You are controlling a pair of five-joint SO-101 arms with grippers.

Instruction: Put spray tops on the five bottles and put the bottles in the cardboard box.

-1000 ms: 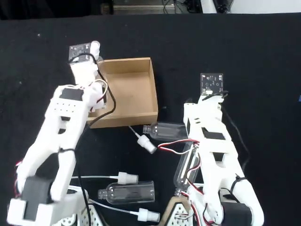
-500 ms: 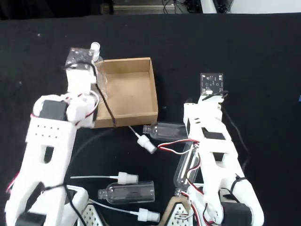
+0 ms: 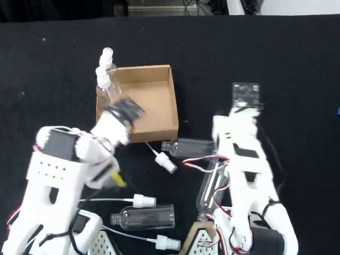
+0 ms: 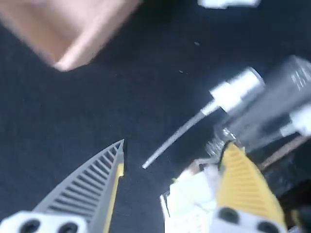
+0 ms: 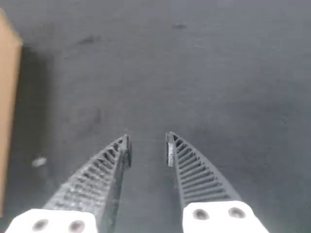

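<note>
Left hand (image 4: 175, 145) spread wide, gripping nothing, over a loose spray top (image 4: 237, 88) on the desk (image 3: 297, 53). Right hand (image 5: 148, 143) parted a little, empty, right of the cardboard box (image 3: 154, 101). Two capped bottles (image 3: 103, 94) upright at its far-left corner; an uncapped bottle (image 3: 186, 147) lies near it.

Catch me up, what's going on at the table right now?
Two capped bottles stand upright at the box's far-left corner. Three uncapped bottles and three loose tops lie on the table. The left gripper hangs near one loose top, jaws open and empty. The right gripper is over bare table, jaws parted only a little, holding nothing.
</note>
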